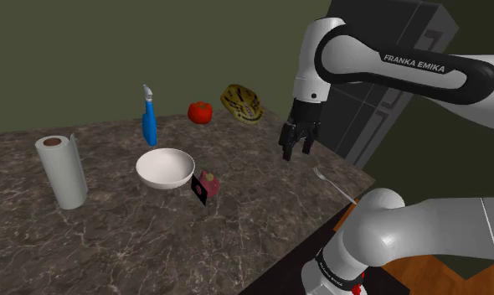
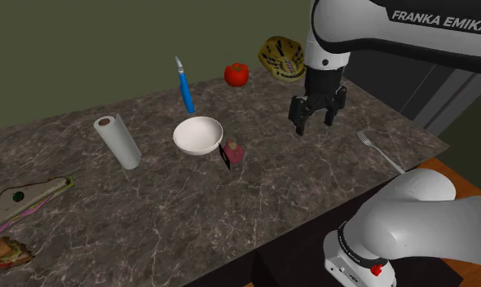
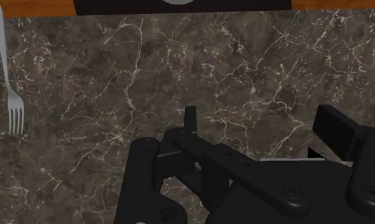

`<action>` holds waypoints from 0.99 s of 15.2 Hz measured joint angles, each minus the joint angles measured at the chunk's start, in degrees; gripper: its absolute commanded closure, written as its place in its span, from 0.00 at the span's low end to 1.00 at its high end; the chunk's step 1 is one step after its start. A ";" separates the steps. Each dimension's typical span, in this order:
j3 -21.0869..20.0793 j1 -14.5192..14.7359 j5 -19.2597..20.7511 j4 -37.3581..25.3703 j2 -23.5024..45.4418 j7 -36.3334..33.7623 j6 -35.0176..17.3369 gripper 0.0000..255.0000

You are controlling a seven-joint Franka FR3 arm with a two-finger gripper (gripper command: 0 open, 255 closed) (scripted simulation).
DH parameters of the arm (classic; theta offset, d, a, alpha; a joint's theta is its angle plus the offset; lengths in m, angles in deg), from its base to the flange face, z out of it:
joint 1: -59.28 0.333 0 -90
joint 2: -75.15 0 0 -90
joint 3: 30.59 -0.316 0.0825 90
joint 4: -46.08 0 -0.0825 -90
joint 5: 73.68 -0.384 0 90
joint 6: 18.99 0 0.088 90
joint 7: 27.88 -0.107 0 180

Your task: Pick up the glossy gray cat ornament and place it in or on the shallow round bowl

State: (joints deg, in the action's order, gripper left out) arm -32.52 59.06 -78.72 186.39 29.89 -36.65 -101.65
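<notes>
A shallow white round bowl (image 1: 165,168) (image 2: 197,134) sits empty in the middle of the dark marble counter (image 1: 111,243). Right beside it, toward the shoulder view's right, stands a small pink and black figure (image 1: 206,186) (image 2: 231,152). A rounded yellow object with dark markings (image 1: 242,102) (image 2: 281,57) rests at the counter's back edge. Which of the two is the cat ornament I cannot tell. My gripper (image 1: 297,153) (image 2: 313,126) (image 3: 262,121) hangs open above bare counter, well to the shoulder view's right of the bowl, holding nothing.
A paper towel roll (image 1: 61,170) stands left of the bowl, with a blue spray bottle (image 1: 149,117) and a tomato (image 1: 200,111) behind it. A fork (image 1: 333,186) (image 3: 8,83) lies near the counter's right edge. Sandwiches (image 2: 19,200) lie at the second exterior view's left.
</notes>
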 measured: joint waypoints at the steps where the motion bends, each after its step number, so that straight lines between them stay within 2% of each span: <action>1: 0.00 0.00 0.00 0.00 0.00 0.00 0.00 0.00; 9: -5.66 1.91 -0.69 -3.29 13.17 -2.87 -10.98 0.00; 15: -9.65 2.60 1.32 -8.55 25.93 -5.49 -19.14 0.00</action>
State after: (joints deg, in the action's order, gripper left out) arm -42.17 61.66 -77.41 177.85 55.82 -42.13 -120.78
